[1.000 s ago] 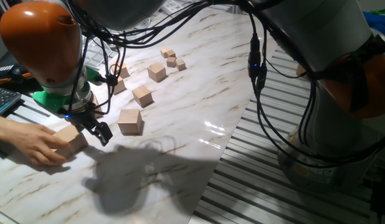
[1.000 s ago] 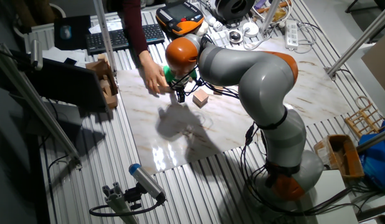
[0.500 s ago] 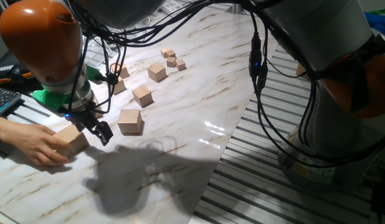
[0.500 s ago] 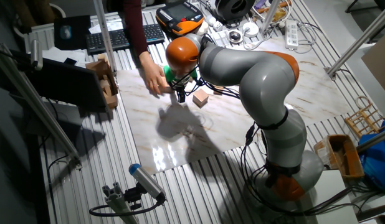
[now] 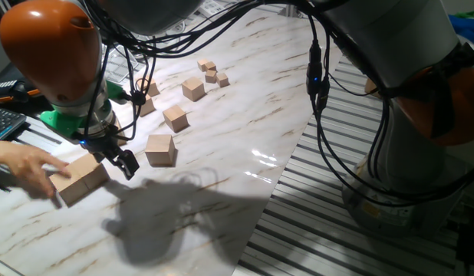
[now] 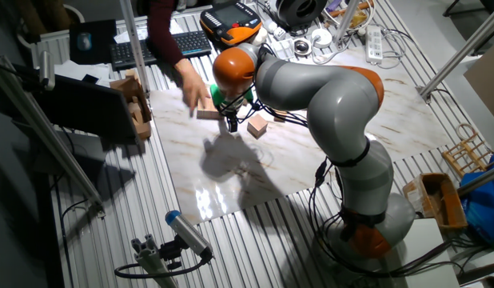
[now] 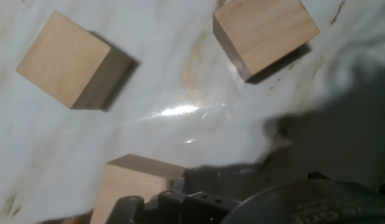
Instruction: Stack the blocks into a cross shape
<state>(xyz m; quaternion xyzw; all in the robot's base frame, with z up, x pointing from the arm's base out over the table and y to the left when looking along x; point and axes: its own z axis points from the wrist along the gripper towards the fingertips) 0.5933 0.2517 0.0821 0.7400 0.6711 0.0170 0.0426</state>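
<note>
The marble-patterned tabletop [image 5: 245, 84] has broad bare room toward its near edge and right side, while the wooden cubes cluster at its left. The gripper [image 5: 120, 159] hangs low between three large smooth tan blocks, one just right of it [image 5: 160, 149] and two side by side at its left, which a person's hand [image 5: 26, 167] touches. I cannot tell how far its dark fingers are parted; the hand view shows three cubes, the lowest [image 7: 133, 186] cut off by the housing.

Keyboard [image 6: 155, 50], teach pendant [image 6: 233, 18], small cubes [image 5: 212, 72]
</note>
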